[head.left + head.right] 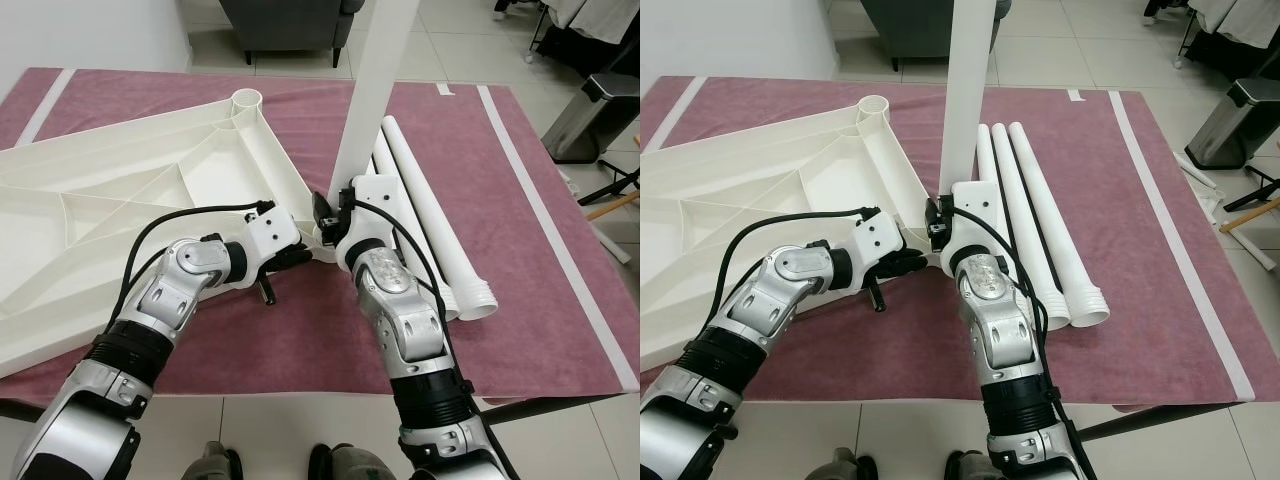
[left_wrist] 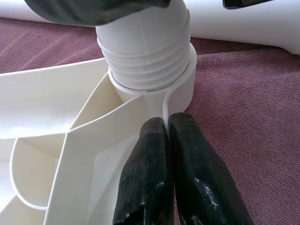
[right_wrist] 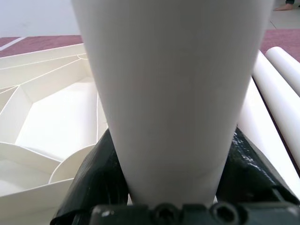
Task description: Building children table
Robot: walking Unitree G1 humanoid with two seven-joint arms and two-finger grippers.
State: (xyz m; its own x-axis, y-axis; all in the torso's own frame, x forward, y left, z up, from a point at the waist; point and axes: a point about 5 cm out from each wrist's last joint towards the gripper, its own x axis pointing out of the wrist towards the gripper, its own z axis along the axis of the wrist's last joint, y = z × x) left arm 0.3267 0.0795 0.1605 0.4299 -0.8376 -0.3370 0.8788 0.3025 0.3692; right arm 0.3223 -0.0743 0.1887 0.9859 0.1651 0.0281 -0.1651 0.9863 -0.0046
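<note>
With right tool (image 1: pixel 940 222) clamped around upright leg (image 1: pixel 375 90), threaded end seated in corner socket (image 2: pixel 180 91) of inverted tabletop (image 1: pixel 130 210) on rug, keep leg vertical and turn evenly, bracing socket wall with left tool (image 2: pixel 171 173) closed on tabletop's rim.

Both arms as I see them from the head camera: silver-grey metal shells in rounded segments, with black ribbed bands at the forearm joints. The left gripper (image 1: pixel 290 257) and right gripper (image 1: pixel 328 215) each sit on a white blocky wrist housing. A black cable loops from each housing back along its arm. In the wrist views the fingers (image 2: pixel 164 178) are glossy black with a rough, pebbled surface. A row of small dark screws runs across the right wrist view's bottom edge.
</note>
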